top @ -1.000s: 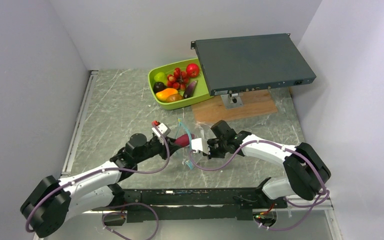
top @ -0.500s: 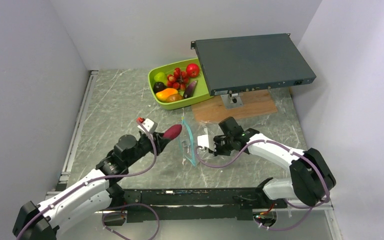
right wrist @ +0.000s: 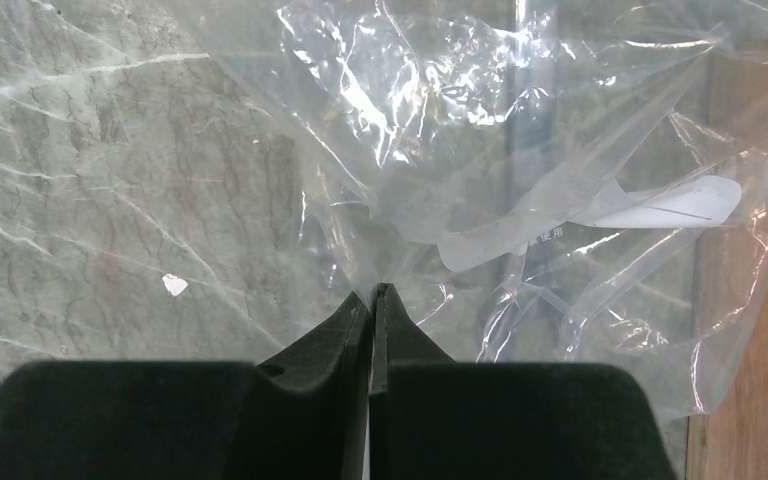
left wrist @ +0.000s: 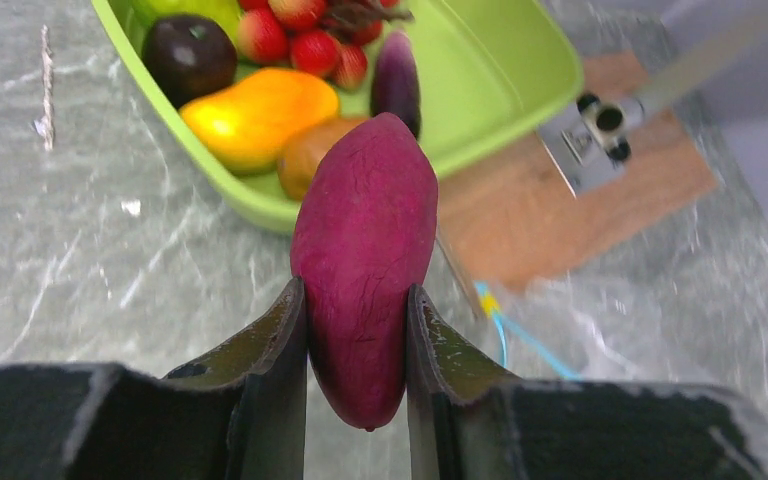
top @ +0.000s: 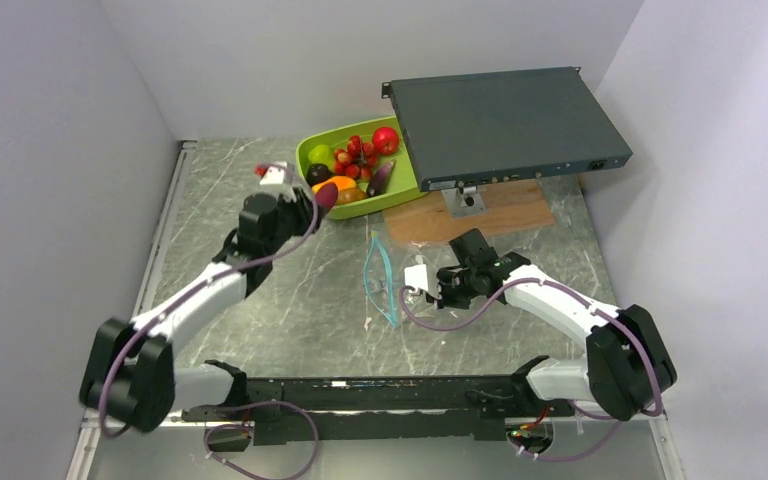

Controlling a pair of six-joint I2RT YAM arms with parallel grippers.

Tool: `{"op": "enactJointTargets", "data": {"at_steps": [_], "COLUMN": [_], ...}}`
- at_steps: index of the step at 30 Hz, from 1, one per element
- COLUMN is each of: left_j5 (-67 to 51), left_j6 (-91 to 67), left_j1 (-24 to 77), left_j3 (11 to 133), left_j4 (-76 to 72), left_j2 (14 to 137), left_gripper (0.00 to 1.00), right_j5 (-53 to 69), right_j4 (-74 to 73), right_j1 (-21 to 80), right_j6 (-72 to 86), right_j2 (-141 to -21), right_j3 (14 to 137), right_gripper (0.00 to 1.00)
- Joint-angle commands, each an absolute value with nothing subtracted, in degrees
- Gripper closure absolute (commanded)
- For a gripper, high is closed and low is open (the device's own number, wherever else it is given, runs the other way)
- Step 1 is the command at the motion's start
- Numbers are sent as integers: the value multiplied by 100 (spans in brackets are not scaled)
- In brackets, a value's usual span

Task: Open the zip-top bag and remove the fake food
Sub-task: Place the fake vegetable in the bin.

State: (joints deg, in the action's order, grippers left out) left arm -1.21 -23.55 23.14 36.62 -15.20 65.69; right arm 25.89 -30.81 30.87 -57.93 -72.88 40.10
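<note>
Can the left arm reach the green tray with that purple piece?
Probably yes: the left gripper, shut on the purple piece, hangs by the near rim of the green tray, nothing between.

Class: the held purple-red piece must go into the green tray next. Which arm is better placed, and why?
Left. The left hand grips the purple-red piece just short of the green tray, its rim right ahead. The right hand is shut on the zip-top bag, farther from the tray.

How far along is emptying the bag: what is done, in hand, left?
Done: the bag looks empty; fruit lies in the tray. In hand: left gripper holds a purple piece near the tray; right gripper pinches the bag. Left: setting that piece down.
</note>
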Motion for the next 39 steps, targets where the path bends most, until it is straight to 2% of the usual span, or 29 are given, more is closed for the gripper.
{"op": "enactJointTargets", "data": {"at_steps": [1,11,13,15,17,20,22,28,39], "left_j5": [-226,593,689,606,445,233,159,53,-190], "left_j6": [-2815,-2918,-2893,-2799,-2754,-2721,-2697,-2377,-2374], "left_j1": [1924,1773,1775,1744,1704,1638,1593,1556,1499], "left_j3": [5085,8241,8718,8941,8979,8860,8741,7909,5204], "left_j4": [-1363,666,959,1060,1008,791,670,108,-723], "left_j2": [7880,10357,10655,10866,10950,10912,10788,9870,6969], "left_gripper": [100,99,86,58,37,12,1,0,0], "right_j5": [2769,2743,2738,2730,2738,2769,2791,2887,3247], "right_j4": [-3191,-3185,-3182,-3194,-3192,-3199,-3216,-3264,-3570], "right_j1": [3013,2953,2957,2942,2914,2865,2827,2672,2072], "right_j6": [-5921,-5950,-5950,-5948,-5950,-5951,-5958,-5990,-6154], "right_j2": [-7145,-7166,-7175,-7195,-7191,-7174,-7155,-7108,-6809], "right_j3": [4201,4184,4184,4184,4184,4184,4190,4188,4224], "right_gripper": [95,95,95,95,95,95,96,96,96]}}
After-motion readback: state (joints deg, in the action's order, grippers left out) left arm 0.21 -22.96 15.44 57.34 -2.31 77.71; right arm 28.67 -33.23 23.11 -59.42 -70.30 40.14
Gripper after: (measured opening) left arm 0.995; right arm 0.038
